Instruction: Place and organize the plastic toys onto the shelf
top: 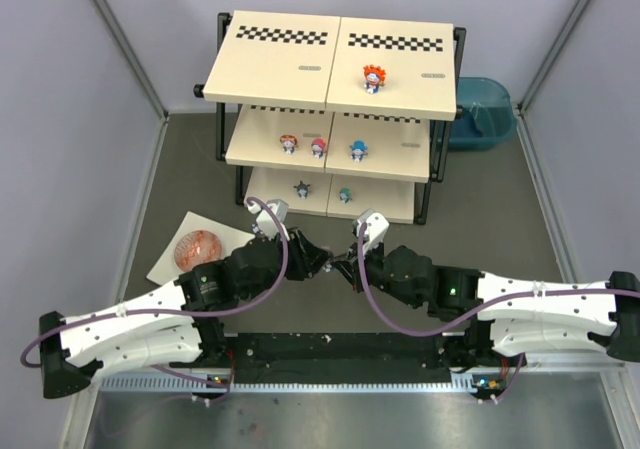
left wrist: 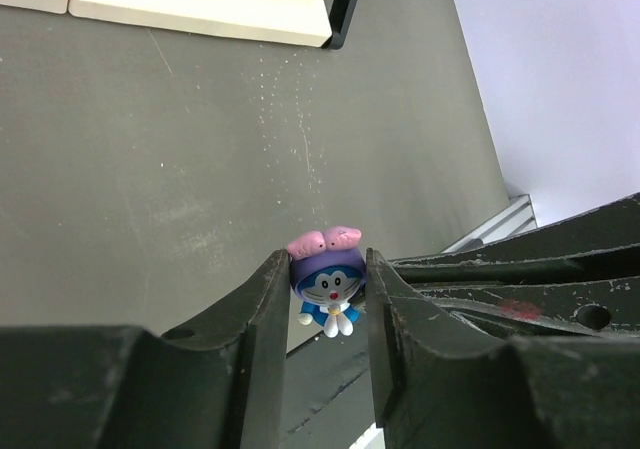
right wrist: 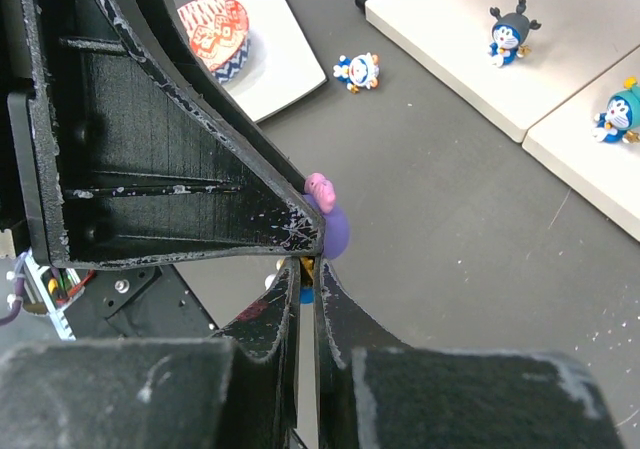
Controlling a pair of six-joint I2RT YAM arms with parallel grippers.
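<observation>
My left gripper (left wrist: 325,264) is shut on the purple-headed toy (left wrist: 330,287) with a pink bow, pinching its head above the floor. My right gripper (right wrist: 307,266) meets it tip to tip; its jaws are nearly closed with a bit of the toy's gold and blue body between them, under the purple head (right wrist: 335,231). In the top view both grippers (top: 325,262) (top: 340,266) touch in front of the shelf (top: 270,79). Several toys stand on the shelf: an orange-haired one (top: 373,78) on top, three in the middle, two at the bottom. One more toy (right wrist: 356,71) lies on the floor.
An orange-pink disc (top: 197,250) sits on a white sheet at the left, near the floor toy. A blue tub (top: 482,112) stands behind the shelf's right end. The shelf's bottom board (right wrist: 450,29) lies just beyond the grippers. Grey walls close in both sides.
</observation>
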